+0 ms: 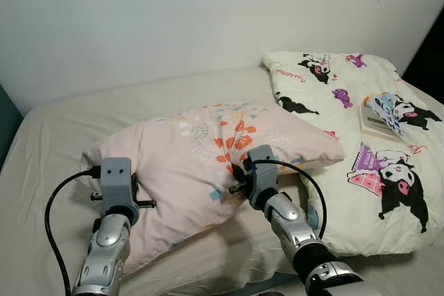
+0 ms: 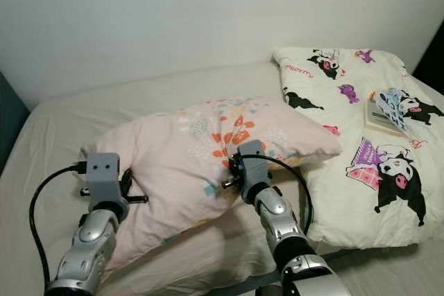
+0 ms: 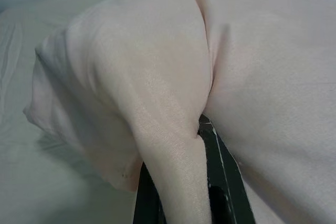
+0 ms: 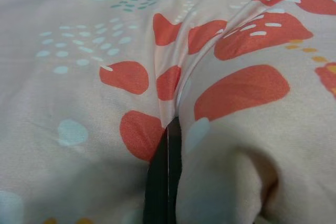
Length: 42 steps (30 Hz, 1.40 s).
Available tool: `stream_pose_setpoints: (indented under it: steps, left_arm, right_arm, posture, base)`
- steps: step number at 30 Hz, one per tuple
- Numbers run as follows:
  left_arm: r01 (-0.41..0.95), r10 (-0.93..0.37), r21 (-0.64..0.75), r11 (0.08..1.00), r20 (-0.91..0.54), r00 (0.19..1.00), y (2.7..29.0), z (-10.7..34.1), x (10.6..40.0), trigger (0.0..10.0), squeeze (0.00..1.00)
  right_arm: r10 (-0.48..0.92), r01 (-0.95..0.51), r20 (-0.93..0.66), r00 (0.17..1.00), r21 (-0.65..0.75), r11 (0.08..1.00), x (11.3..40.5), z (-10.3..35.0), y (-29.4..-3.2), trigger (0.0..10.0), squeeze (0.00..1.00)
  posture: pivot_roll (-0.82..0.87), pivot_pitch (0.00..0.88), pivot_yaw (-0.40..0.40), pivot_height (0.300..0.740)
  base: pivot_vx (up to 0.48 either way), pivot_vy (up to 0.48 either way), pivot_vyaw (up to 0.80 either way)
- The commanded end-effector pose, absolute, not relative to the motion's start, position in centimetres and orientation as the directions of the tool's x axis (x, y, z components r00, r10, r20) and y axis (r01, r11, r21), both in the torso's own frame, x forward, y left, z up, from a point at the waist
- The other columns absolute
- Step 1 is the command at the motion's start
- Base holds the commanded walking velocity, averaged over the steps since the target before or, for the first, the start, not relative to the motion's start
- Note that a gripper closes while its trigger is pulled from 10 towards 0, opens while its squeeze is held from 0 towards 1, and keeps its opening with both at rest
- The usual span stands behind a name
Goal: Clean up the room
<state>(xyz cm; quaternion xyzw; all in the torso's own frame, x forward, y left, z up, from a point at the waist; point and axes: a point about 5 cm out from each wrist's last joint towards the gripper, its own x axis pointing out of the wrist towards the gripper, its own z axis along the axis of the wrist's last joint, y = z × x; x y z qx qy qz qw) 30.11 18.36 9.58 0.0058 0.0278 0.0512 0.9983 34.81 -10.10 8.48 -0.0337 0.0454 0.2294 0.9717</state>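
A pink pillow [image 1: 201, 164] is lying across the middle of the frame on the bed [image 1: 62, 143], its pale side toward the left and a patch of orange and teal print near its centre. Both grippers are gripping it from the lower part of the frame.

The left gripper [image 3: 178, 182] is holding the pillow's lower-left end. In the left wrist view its jaws are nearly closed, with a fold of plain pink cloth pinched between the two black fingers [image 3: 226, 171]. In the left eye view the grey wrist block is sitting at the lower left, pressed against the pillow's edge.

The right gripper [image 4: 167, 171] is biting into the pillow's near edge just right of centre, below the orange print. In the right wrist view its jaws are closed down tight, the fingers touching along their length with a crease of printed cloth caught at the tips.

A cream quilt [image 1: 368, 185] with black cartoon figures is spreading over the right side of the frame, its left edge tucked under the pillow's right end. A book [image 1: 381, 116] is lying on the quilt at the upper right. A white wall [image 1: 173, 12] is filling the top of the frame.
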Motion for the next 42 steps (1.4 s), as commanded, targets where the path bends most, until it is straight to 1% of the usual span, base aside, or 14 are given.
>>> stream_pose_setpoints:
  steps: [1, 9, 11, 15, 17, 24, 35, 42]
  left_arm:
    - [-0.088, 0.088, 0.016, 0.996, -0.038, 0.995, 17.76, 9.54, 30.01, 10.0, 0.0]
    - [-0.089, 0.089, 0.015, 0.996, -0.039, 0.995, 17.68, 9.56, 30.07, 10.0, 0.0]
    - [-0.082, 0.082, 0.019, 0.996, -0.037, 0.996, 17.6, 9.61, 30.08, 10.0, 0.0]
    - [-0.075, 0.076, 0.021, 0.997, -0.04, 0.996, 17.51, 9.5, 29.97, 10.0, 0.0]
    - [-0.075, 0.076, 0.021, 0.997, -0.04, 0.996, 17.51, 9.5, 29.97, 10.0, 0.0]
    - [-0.073, 0.074, 0.022, 0.997, -0.04, 0.997, 17.45, 9.5, 29.91, 10.0, 0.0]
    - [-0.078, 0.079, 0.022, 0.997, -0.032, 0.996, 17.63, 9.58, 29.83, 10.0, 0.0]
    - [-0.077, 0.077, 0.023, 0.997, -0.027, 0.997, 17.72, 9.65, 29.89, 10.0, 0.0]
  right_arm:
    - [0.502, -0.508, -0.086, 0.86, -0.075, 0.858, 34.9, 9.16, -9.06, 10.0, 0.0]
    - [0.509, -0.512, -0.062, 0.859, -0.066, 0.856, 35.03, 9.59, -9.0, 10.0, 0.0]
    - [0.51, -0.513, -0.062, 0.858, -0.064, 0.856, 34.79, 9.35, -8.9, 10.0, 0.0]
    - [0.508, -0.512, -0.063, 0.859, -0.063, 0.857, 34.64, 9.18, -9.0, 10.0, 0.0]
    - [0.508, -0.512, -0.063, 0.859, -0.063, 0.857, 34.64, 9.18, -9.0, 10.0, 0.0]
    - [0.509, -0.512, -0.065, 0.858, -0.062, 0.856, 34.54, 9.05, -9.1, 10.0, 0.0]
    - [0.521, -0.524, -0.062, 0.851, -0.061, 0.85, 34.59, 9.21, -8.85, 10.0, 0.0]
    - [0.526, -0.53, -0.06, 0.848, -0.061, 0.846, 34.58, 9.24, -8.71, 10.0, 0.0]
  posture:
    - [0.03, 0.061, -0.056, 0.62]
    - [0.03, 0.063, -0.049, 0.634]
    - [0.02, 0.071, -0.042, 0.649]
    - [0.02, 0.076, -0.039, 0.664]
    - [0.02, 0.076, -0.039, 0.664]
    - [0.03, 0.076, -0.041, 0.684]
    - [0.03, 0.066, -0.047, 0.729]
    - [0.03, 0.059, -0.046, 0.74]
  base:
    - [0.0, 0.0, 0.0]
    - [0.0, 0.0, 0.0]
    - [0.0, 0.0, 0.0]
    - [0.0, 0.0, 0.0]
    - [0.0, 0.0, 0.0]
    - [0.0, 0.0, 0.0]
    - [0.0, 0.0, 0.0]
    - [0.0, 0.0, 0.0]
